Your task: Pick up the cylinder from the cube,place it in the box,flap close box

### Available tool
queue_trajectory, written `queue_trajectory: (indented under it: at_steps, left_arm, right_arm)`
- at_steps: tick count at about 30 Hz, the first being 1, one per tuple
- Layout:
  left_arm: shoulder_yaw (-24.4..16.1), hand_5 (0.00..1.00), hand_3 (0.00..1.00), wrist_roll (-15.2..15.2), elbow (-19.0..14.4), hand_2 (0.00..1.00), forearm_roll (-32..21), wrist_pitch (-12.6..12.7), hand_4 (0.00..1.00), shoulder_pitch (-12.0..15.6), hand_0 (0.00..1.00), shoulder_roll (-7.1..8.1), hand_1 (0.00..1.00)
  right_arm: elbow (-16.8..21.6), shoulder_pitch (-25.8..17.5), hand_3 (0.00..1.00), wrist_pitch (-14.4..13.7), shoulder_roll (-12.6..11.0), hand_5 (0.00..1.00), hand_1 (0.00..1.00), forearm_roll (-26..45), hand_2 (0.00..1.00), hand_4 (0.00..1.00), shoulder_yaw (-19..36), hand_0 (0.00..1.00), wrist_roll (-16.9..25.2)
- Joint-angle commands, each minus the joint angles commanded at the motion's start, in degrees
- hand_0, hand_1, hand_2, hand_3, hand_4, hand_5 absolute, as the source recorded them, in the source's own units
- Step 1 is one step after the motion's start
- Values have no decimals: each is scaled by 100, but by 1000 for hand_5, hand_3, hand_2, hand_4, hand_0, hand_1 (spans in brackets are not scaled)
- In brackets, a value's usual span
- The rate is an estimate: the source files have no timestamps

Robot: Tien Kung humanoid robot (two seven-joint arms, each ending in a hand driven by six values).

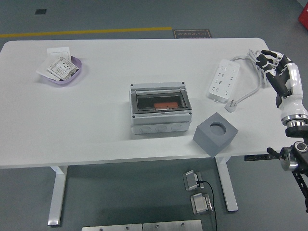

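A white rectangular table [96, 120] carries a grey plastic box with a clear lid [160, 109], a grey cube with a round hole [215, 134], a white power strip [223, 85] and a lilac bowl [61, 71].

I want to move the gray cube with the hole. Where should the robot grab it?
Probably from above, pinching two opposite side faces of the gray cube. It sits flat near the table's front edge, turned corner-on, so the hand must turn to match. The round hole on top looks empty. The right hand, open at the table's right edge, is closest.
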Motion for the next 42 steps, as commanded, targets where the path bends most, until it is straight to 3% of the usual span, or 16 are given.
queue_trajectory:
  at_steps: [42]
  left_arm:
    - [94, 99, 555, -10, 23, 570, -211, -9, 565, 26, 620, 6, 634]
  right_arm:
    - [46, -151, 634, -52, 49, 496, 613, -84, 620, 872, 295, 736, -28]
